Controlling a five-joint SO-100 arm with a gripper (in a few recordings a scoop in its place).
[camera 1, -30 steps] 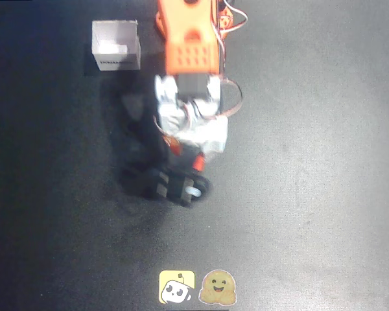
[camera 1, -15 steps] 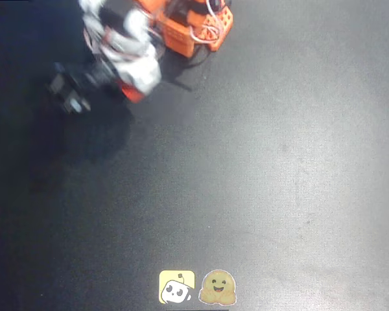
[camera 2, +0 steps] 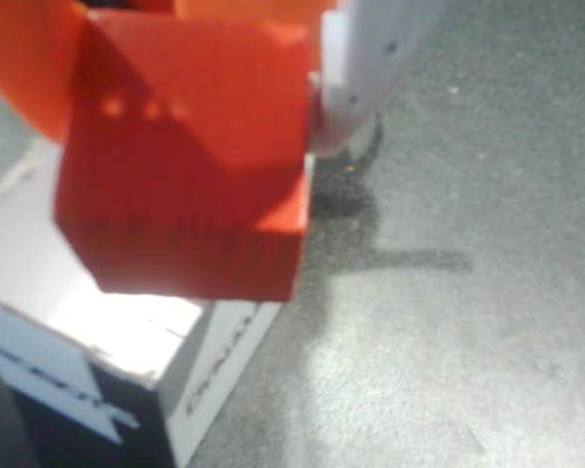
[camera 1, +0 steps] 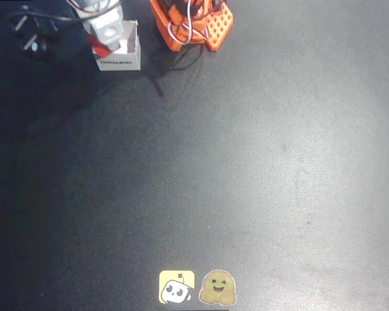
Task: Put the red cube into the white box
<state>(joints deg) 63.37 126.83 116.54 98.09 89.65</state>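
In the wrist view the red cube [camera 2: 185, 166] is pinched between an orange finger [camera 2: 24, 68] on the left and a white finger [camera 2: 361, 68] on the right, so my gripper [camera 2: 190, 83] is shut on it. The cube hangs just above the open top of the white box [camera 2: 127, 336], and I cannot tell whether it touches the rim. From overhead the white box [camera 1: 121, 57] stands at the top left. My gripper [camera 1: 104, 40] reaches over it from above, and a bit of the red cube [camera 1: 104, 50] shows at the box's left side.
The arm's orange base [camera 1: 194, 26] stands right of the box at the top edge. The wrist's black parts [camera 1: 29, 39] stick out to the box's left. Two stickers, yellow [camera 1: 177, 287] and brown [camera 1: 218, 287], lie at the bottom edge of the black table [camera 1: 246, 162].
The arm has swung from the table's middle up to the top left, carrying the red cube over the white box.
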